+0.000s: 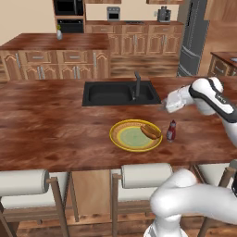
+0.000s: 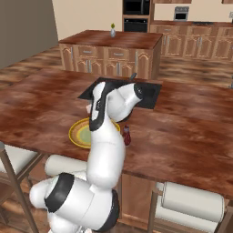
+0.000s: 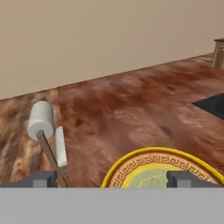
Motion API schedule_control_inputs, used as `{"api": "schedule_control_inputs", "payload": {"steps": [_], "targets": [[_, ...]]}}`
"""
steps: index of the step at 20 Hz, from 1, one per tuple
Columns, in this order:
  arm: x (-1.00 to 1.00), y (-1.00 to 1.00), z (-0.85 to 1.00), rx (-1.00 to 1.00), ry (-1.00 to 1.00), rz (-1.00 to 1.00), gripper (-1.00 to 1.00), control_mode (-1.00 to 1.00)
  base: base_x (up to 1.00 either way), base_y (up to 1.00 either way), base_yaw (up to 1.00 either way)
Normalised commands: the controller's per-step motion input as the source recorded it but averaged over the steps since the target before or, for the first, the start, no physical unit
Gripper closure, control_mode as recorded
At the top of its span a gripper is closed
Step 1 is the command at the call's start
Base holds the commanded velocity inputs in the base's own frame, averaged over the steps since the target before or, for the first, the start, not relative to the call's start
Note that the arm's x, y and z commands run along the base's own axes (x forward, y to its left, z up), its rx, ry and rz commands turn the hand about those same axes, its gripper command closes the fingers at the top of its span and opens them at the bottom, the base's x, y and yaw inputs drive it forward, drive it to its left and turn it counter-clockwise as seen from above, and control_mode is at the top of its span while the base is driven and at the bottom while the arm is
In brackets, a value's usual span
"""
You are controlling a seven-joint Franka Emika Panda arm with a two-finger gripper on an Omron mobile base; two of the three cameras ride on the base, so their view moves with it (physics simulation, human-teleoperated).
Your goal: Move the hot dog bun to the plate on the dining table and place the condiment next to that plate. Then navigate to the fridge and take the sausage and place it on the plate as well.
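From the right base view the arm hides much of the plate [image 2: 76, 134] and the bun on it; the hand view cuts off the plate's near half.

On the long reddish-brown wood-topped dining table [image 1: 46, 125], the round yellow-rimmed plate [image 1: 121, 139] sits in front of the inset black sink [image 1: 109, 94]. The tan-orange hot dog bun [image 1: 149, 132] lies on the plate's right side, the small dark red condiment bottle [image 1: 171, 131] just right of it.
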Motion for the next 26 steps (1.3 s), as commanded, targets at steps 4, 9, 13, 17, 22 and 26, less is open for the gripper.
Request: {"api": "schedule_control_inputs", "payload": {"steps": [4, 9, 13, 17, 22, 26], "targets": [[0.0, 0.28, 0.23, -0.17, 0.33, -0.46, -1.0, -1.0, 0.0, 0.0, 0.0], [0.0, 0.01, 0.13, -0.22, 0.37, -0.35, -1.0, -1.0, 0.0, 0.0, 0.0], [-0.05, 0.0, 0.0, -0.18, 0.28, -0.26, -1.0, -1.0, 0.0, 0.0, 0.0], [-0.41, -0.01, -0.11, -0.15, 0.13, -0.17, -1.0, -1.0, 0.0, 0.0, 0.0], [-0.8, 0.0, -0.3, -0.1, 0.0, -0.2, -1.0, -1.0, 0.0, 0.0, 0.0], [-0.69, 0.0, -0.28, -0.01, 0.0, -0.13, -1.0, 1.0, -0.23, 0.0, -0.03]]}}
